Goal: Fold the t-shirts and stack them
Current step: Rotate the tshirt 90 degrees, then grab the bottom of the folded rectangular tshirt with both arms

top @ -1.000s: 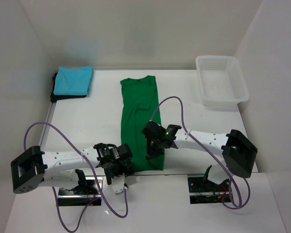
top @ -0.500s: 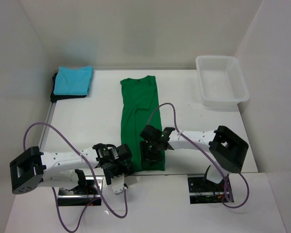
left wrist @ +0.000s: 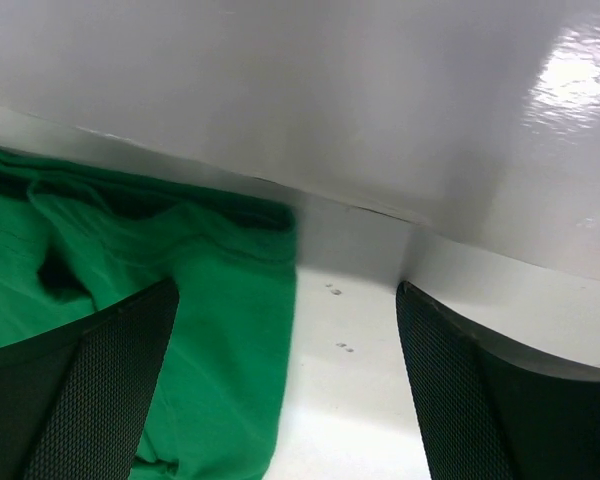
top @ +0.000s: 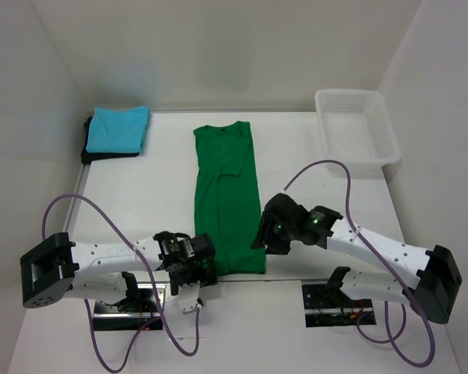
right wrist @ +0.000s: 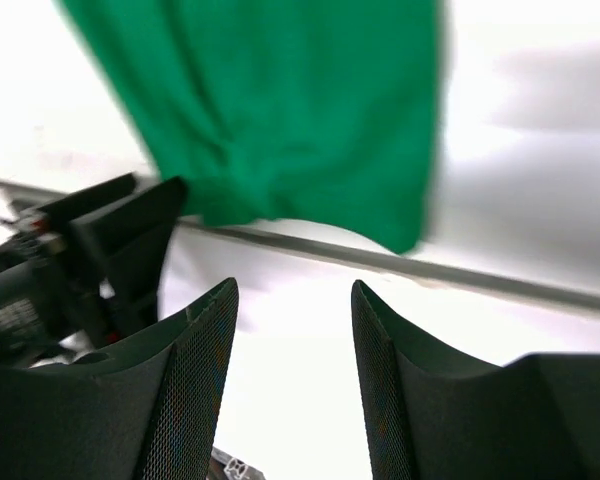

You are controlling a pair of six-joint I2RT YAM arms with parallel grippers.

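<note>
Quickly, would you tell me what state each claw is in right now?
Left claw: open, holding nothing.
Right claw: open, holding nothing.

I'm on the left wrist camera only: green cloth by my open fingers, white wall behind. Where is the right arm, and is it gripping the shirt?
Observer: No. The right gripper is open and empty, beside the green t-shirt's near right corner.
Operator: How far along is that shirt?
Observer: Its sides are folded in, so it lies as a long narrow strip with the collar at the far end.
Operator: And the others?
Observer: The turquoise t-shirt lies folded on the black t-shirt at the far left corner of the table.
</note>
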